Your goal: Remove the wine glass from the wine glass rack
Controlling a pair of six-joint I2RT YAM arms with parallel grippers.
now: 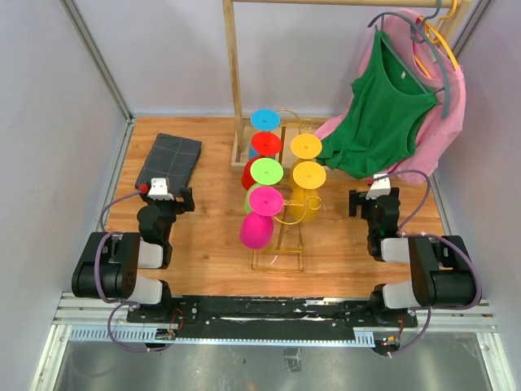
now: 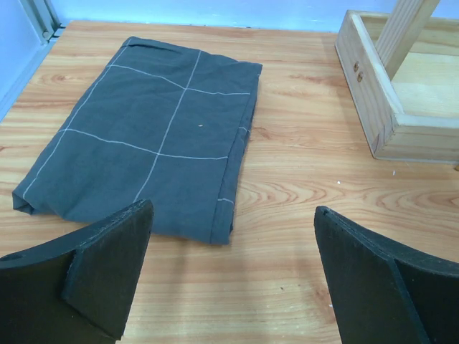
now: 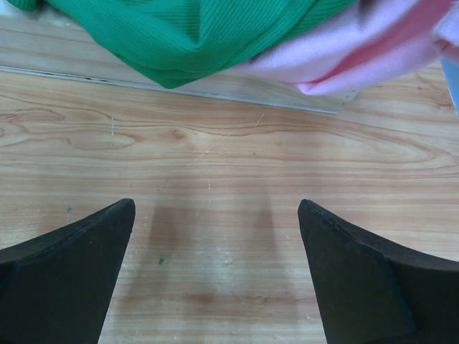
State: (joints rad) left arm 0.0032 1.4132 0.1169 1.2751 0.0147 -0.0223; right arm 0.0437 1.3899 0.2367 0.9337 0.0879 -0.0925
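The gold wire wine glass rack (image 1: 279,259) stands in the middle of the table. Several coloured wine glasses hang upside down on it: blue (image 1: 264,120), red (image 1: 265,144), green (image 1: 265,171) and magenta (image 1: 259,217) on the left, two yellow ones (image 1: 308,174) on the right. My left gripper (image 1: 165,192) is open and empty, well left of the rack; in the left wrist view (image 2: 233,229) it points at a folded cloth. My right gripper (image 1: 375,195) is open and empty, right of the rack; it also shows in the right wrist view (image 3: 215,215).
A folded dark grey cloth (image 1: 169,159) lies at the back left, also in the left wrist view (image 2: 143,136). A tall wooden clothes rail (image 1: 234,73) stands behind the rack, its base in the left wrist view (image 2: 380,86). Green (image 1: 383,114) and pink (image 1: 448,98) garments hang at the back right.
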